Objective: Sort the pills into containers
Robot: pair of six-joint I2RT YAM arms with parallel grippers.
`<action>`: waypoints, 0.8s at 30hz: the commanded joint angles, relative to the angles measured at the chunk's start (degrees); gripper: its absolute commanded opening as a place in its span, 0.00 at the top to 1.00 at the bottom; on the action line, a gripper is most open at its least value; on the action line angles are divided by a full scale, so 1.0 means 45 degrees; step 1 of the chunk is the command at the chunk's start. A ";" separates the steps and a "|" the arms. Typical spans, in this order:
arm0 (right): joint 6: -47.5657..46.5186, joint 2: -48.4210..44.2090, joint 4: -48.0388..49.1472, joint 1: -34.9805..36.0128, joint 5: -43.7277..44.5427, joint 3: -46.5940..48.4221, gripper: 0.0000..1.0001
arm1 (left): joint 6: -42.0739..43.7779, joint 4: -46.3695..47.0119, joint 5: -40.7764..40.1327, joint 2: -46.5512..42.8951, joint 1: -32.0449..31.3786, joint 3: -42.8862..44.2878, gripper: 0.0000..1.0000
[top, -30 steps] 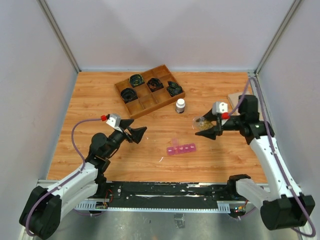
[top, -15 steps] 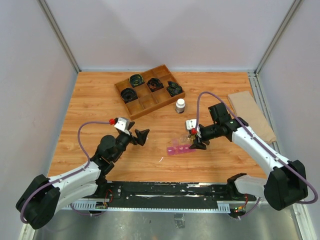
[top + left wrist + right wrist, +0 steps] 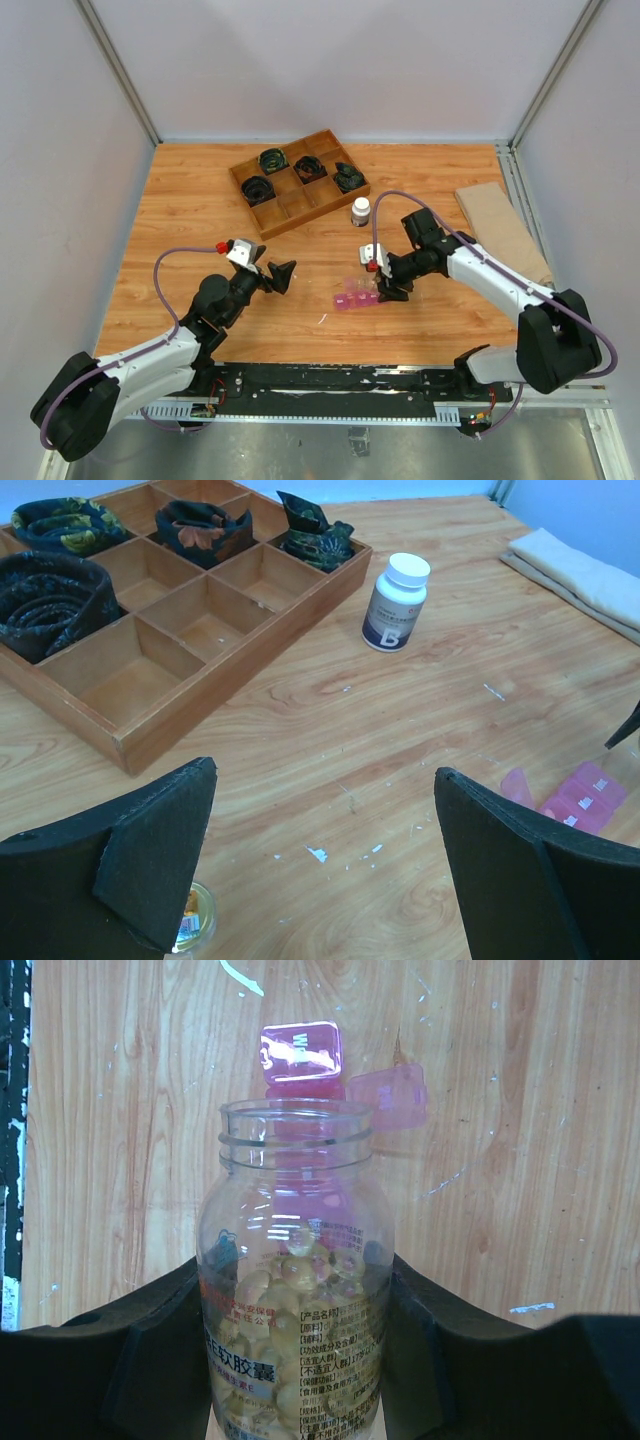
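Table (image 3: 190, 205): jarred pills (image 3: 298, 1295) between right fingers (image 3: 140, 1365)

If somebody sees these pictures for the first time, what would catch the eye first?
The clear jar of yellowish pills, shut in the right gripper, points its open mouth at the pink strip in the near middle. Next comes the wooden tray at the far side, with black coils in some compartments. The left gripper hangs open and empty.

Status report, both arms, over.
Left gripper open, empty. Right gripper shut on pill jar, uncapped, mouth at pink compartment strip, one lid open. Pills in jar. Nothing blocking.
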 commanded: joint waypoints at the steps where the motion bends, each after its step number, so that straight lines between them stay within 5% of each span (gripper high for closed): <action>1: -0.0108 0.0347 0.0174 0.0299 0.0197 -0.0136 0.99 | 0.0174 0.0592 -0.0182 0.0023 -0.0094 -0.0001 0.05; 24: -0.0148 0.1266 0.0060 0.1218 0.1724 0.0088 0.99 | 0.0174 0.0583 -0.0170 0.0009 -0.0085 -0.0005 0.05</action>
